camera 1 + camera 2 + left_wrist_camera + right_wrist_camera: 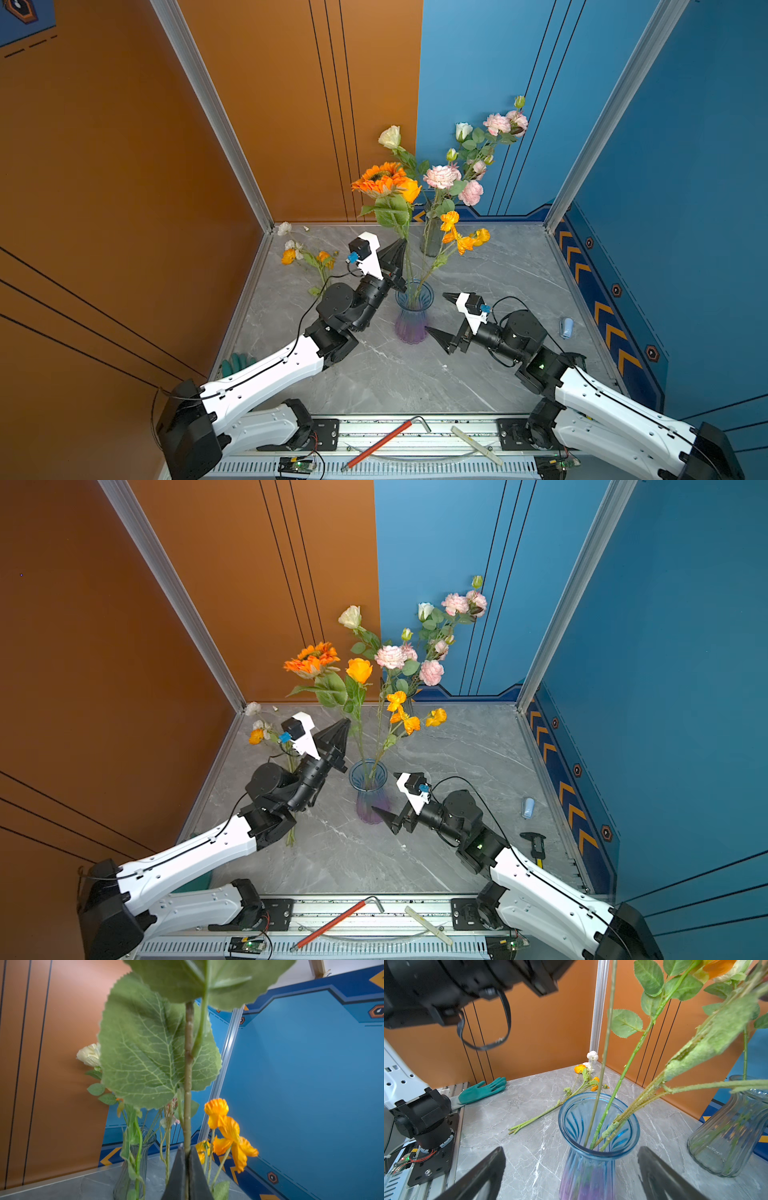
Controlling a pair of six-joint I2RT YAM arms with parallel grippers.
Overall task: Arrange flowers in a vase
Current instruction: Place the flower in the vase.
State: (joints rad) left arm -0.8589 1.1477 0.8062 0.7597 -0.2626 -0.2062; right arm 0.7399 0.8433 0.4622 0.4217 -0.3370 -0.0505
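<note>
A blue-to-purple glass vase [412,322] [368,802] [587,1178] stands mid-table with several green stems in its mouth. They carry an orange sunflower [380,178] [311,658], an orange rose [411,191] and orange poppies [461,241]. My left gripper [403,243] [347,723] [187,1151] is above and left of the rim, shut on the sunflower stem [188,1084], which runs down into the vase. My right gripper [436,312] [384,791] [571,1149] is open, one finger on each side of the vase, touching nothing. More flowers [307,257] [571,1093] lie at the back left.
A clear glass vase [432,241] [724,1136] with pink and white blooms [442,176] stands behind the blue one. A green glove [237,363] [483,1089] lies at the left edge. At the right are a small pale-blue object [567,327] and a caliper [536,845]. A red-handled tool [382,442] lies on the front rail.
</note>
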